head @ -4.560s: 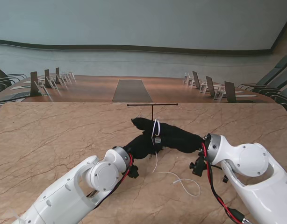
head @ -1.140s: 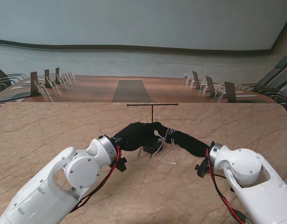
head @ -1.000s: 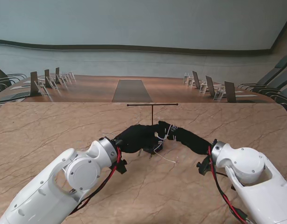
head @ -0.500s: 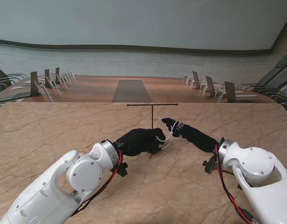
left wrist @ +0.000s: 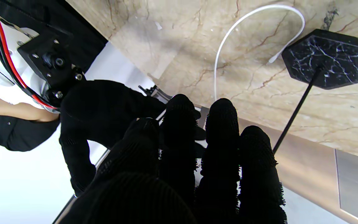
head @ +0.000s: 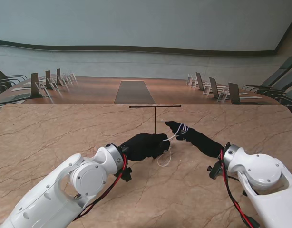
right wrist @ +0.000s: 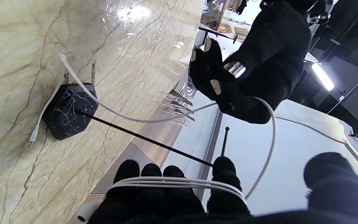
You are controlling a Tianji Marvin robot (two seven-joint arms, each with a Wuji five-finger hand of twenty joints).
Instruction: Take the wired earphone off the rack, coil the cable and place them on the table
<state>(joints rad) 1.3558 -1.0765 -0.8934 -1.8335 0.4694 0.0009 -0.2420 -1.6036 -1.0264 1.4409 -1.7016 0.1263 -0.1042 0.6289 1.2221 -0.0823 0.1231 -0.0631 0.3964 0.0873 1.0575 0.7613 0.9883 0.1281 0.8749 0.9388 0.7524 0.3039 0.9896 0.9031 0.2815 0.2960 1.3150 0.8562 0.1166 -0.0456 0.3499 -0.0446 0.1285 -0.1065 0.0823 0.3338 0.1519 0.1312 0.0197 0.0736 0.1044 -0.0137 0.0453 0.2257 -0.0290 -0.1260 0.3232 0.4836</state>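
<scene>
The white earphone cable (head: 166,156) runs between my two black-gloved hands and sags in a small loop toward the table. Several turns of cable (right wrist: 172,182) are wound around the fingers of my right hand (head: 186,131), which is held just right of the rack post. My left hand (head: 147,145) sits nearer to me, left of the post, curled on the cable; the right wrist view shows this left hand (right wrist: 244,77) with the cable passing through it. The jack plug (right wrist: 31,140) lies on the table beside the rack's black marble base (right wrist: 68,115). The thin black T-shaped rack (head: 155,107) carries nothing.
The rack base (left wrist: 328,59) and its post stand right between the hands, with a stretch of loose cable (left wrist: 228,40) lying on the beige marble table (head: 51,137) next to it. Beyond the table's far edge are a long conference table and chairs.
The hands, joined a second ago, have drawn apart: the right hand moved right and farther from me with the wound cable. The cable's tail has been pulled in and now sags by the left hand.
</scene>
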